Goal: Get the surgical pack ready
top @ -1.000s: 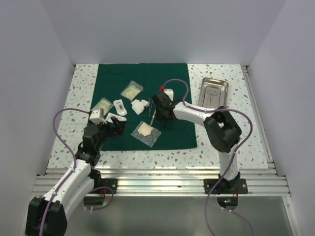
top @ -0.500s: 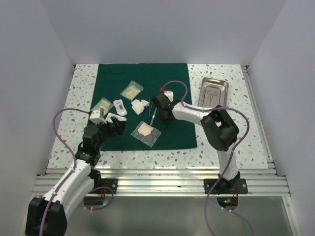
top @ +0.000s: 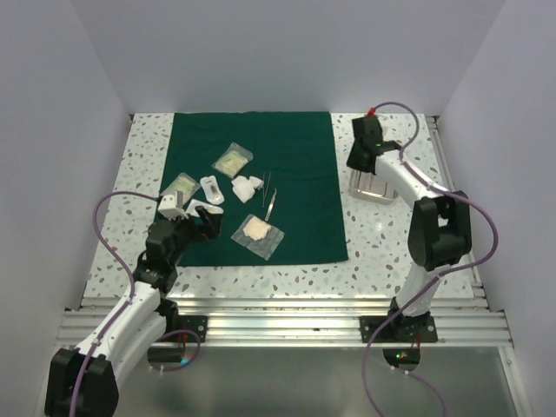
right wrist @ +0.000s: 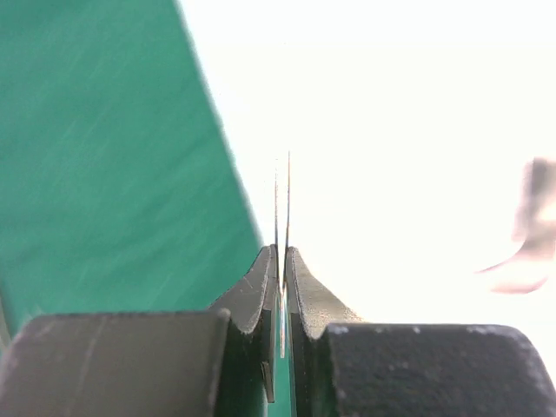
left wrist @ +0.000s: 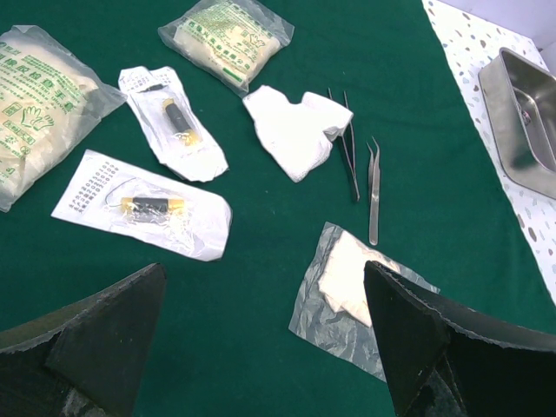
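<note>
Your right gripper (right wrist: 280, 261) is pinched tight on a thin steel instrument (right wrist: 282, 195), whose two fine tines stick straight out past the fingertips. From above, that gripper hangs at the far right, over the tray (left wrist: 497, 100). The tray sits on the table (top: 391, 234) just off the right edge of the cloth (top: 300, 148).

This looks like the loading step, with instruments going from cloth to tray. As I read it, the next move calls for lowering the tines inside the tray walls and laying the instrument flat. Let go low, so it does not bounce or catch the rim.

Your left gripper (left wrist: 261, 291) is spread wide and holds nothing, hovering over the near left part of the cloth. Tweezers (left wrist: 373, 195) and a darker thin tool (left wrist: 347, 165) lie side by side mid-cloth, near a pouch (left wrist: 347, 291). More pouches (left wrist: 228, 39) lie to the left.

Room is tight around the tray, because the side wall (top: 486, 104) and the rail (top: 447, 182) along the table's right edge are close. Retreat over the cloth, where the far and right parts lie bare.
</note>
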Controlling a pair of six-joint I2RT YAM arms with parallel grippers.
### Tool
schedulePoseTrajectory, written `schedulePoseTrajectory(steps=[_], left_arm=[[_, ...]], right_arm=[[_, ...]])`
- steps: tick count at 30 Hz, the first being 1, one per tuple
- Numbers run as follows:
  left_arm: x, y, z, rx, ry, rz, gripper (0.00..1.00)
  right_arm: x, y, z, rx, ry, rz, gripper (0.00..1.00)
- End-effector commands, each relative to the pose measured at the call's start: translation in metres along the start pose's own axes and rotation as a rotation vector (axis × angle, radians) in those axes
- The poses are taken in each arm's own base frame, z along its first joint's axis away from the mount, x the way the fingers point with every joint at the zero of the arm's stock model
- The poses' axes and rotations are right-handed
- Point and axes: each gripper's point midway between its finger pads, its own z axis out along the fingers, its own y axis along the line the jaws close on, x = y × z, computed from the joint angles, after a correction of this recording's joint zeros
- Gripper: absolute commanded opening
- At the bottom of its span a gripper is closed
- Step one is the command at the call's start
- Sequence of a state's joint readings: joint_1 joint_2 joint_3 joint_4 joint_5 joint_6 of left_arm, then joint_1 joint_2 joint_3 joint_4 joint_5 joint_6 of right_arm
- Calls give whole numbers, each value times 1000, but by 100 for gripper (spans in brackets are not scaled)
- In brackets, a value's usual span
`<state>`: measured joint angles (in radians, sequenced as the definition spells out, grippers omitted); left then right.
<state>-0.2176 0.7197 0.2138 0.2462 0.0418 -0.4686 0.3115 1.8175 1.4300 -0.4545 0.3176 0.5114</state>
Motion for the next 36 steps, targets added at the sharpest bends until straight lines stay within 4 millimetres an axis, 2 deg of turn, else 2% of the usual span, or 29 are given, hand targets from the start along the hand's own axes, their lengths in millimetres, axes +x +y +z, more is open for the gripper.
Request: schedulePoseTrajectory(steps=[1, 2, 7, 8, 9, 12, 15, 18, 19, 21, 22, 24, 25, 27, 28, 30, 31, 32, 33, 35, 36], left_arm=[[-8, -7, 1, 34, -37, 21, 100], [-8, -7, 1, 34, -37, 20, 100], [-8, -7, 2, 35, -35, 19, 100], [-8, -7, 2, 37, -34, 20, 100], [-8, -7, 2, 36, -36, 21, 100], [-7, -7, 2, 36, -33, 23, 100], [-7, -8, 2, 39, -32, 23, 100], [-7, -8, 3, 39, -28, 24, 100], [-7, -8, 3, 43, -27, 24, 100], [-7, -8, 3, 45, -26, 24, 100], [-7, -9, 3, 47, -27, 25, 100], [-6, -9, 4, 46, -25, 24, 100], [-7, -9, 3, 48, -26, 25, 100], [-7, -9, 4, 47, -28, 25, 100], [-6, -9, 4, 46, -25, 24, 100], [-7, -9, 3, 44, -29, 24, 100], [-7, -9, 3, 46, -29, 24, 100], [-7, -9, 3, 46, -29, 25, 100], [-7, -9, 3, 44, -28, 25, 100], [-7, -9, 3, 44, -29, 25, 100], [-7, -9, 3, 46, -29, 25, 100]], right_arm=[[-30, -29, 4, 14, -9, 9, 0], [-36, -42, 11, 36, -8, 23, 0], [-34, -62, 63, 74, 68, 32, 0], [-43, -63, 67, 76, 58, 35, 0], [-31, -68, 79, 102, 100, 22, 0], [-29, -70, 88, 115, 111, 10, 5], [-32, -68, 82, 100, 100, 14, 14], [-34, -66, 70, 85, 85, 12, 28], [-42, -59, 55, 68, 53, 8, 30], [-40, -56, 41, 73, 37, -6, 33], [-46, -40, 20, 38, 0, -24, 34], [-37, -24, 4, 8, -15, -45, 36], [-28, -2, -6, -40, -17, -71, 37], [-15, 24, -23, -113, -21, -71, 37], [-2, 47, -32, -156, -16, -96, 37], [16, 68, -36, -180, 1, -101, 38], [29, 88, -42, -209, 9, -123, 38], [42, 97, -35, -202, 36, -115, 38], [54, 112, -38, -218, 51, -126, 38], [65, 134, -37, -229, 60, -129, 39], [78, 147, -35, -220, 68, -137, 41]])
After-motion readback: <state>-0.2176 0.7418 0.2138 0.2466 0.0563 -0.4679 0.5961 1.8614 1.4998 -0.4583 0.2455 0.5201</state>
